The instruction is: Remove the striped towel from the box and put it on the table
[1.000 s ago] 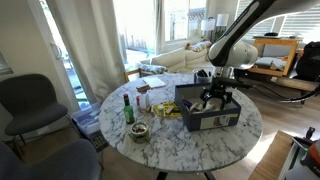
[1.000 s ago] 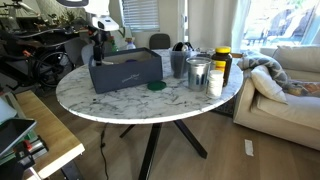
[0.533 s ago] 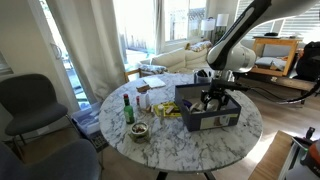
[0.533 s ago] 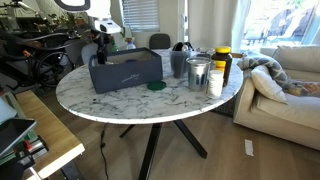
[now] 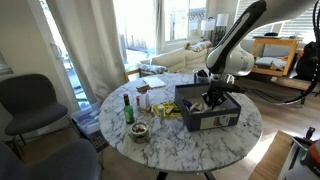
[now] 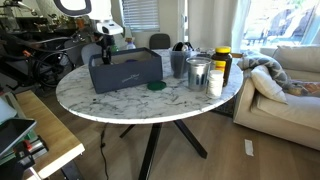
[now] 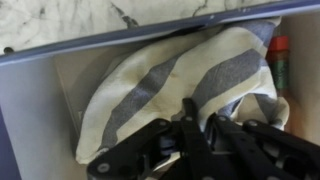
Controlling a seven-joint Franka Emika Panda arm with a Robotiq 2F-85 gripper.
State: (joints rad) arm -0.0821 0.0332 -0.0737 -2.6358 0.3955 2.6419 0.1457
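Clutter shares the round marble surface [image 5: 180, 140] in an exterior view. A green bottle [image 5: 128, 108], a small bowl [image 5: 140, 131] and a yellow packet [image 5: 165, 110] sit beside the dark box [image 5: 210, 118], and none of them lies between the arm [image 5: 235, 45] and the box. The hand [image 5: 213, 97] is lowered into the box's open top. A grey chair [image 5: 30, 100] stands near the surface, and a sofa [image 5: 180, 55] lies by bright windows behind.

In an exterior view, a metal can [image 6: 198, 72], a yellow-lidded jar [image 6: 222, 62] and a green disc [image 6: 156, 86] stand beside the box [image 6: 125, 72]. The hand [image 6: 105, 55] dips behind its near wall, only the fingertips hidden.

In the wrist view, the striped towel [image 7: 170, 80], cream with grey bands, lies bunched inside the box [image 7: 40, 90] and covers most of its floor. The hand [image 7: 190, 125] is down on the cloth's lower edge. Whether its dark fingers [image 7: 215, 125] pinch the fabric cannot be told. A blurred red-orange thing [image 7: 280, 55] sits at one end of the box.
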